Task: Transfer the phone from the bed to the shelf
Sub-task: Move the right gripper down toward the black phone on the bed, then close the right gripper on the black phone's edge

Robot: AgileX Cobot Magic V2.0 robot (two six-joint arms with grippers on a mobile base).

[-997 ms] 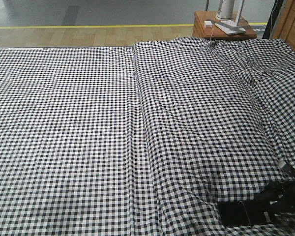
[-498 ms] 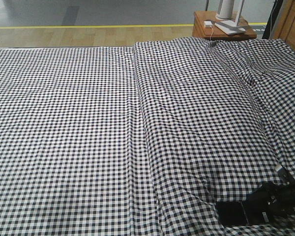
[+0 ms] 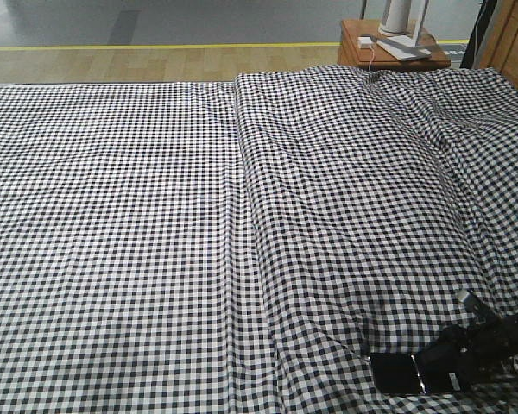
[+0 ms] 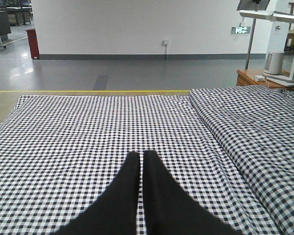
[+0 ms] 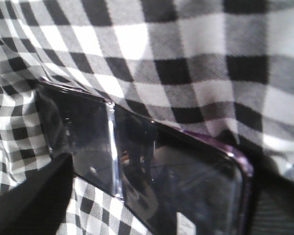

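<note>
Found the phone (image 3: 395, 375) lying flat on the bed (image 3: 112, 216) at its near right corner, a thin black rectangular slab at the foot of a long raised fold. Saw the bed clad all over in black-and-white small-check gingham, soft woven cloth, smooth on the left half and rumpled into ridges and shallow creases on the right. Noted the right gripper (image 3: 433, 373), black and angular, low over the cloth from the right edge, its tips at the phone's right end. Up close from the right wrist, made out the phone (image 5: 176, 181) as glossy, mirror-dark glass with a rounded corner, a pinkish-purple metallic rim and a small white sticker near the lower end, a pale narrow streak crossing its face, and the bed (image 5: 186, 49) as coarse-woven checks puckered round it. Caught one matte black finger (image 5: 32, 205) at the phone's left side and a dark ribbed pad (image 5: 279, 215) at the lower right, yet could not tell whether clamped on the slab or merely straddling it. Saw the left gripper (image 4: 141, 154) hanging above the smooth half of the bed (image 4: 63, 137), its two tapered black fingers pressed together with only a hairline between, holding nothing. Beyond the mattress, noted a small reddish-brown bedside table (image 3: 352, 50) carrying a white stand (image 3: 397, 26), then pale wood flooring (image 3: 155, 65) edged by a yellow line (image 3: 155, 47).
</note>
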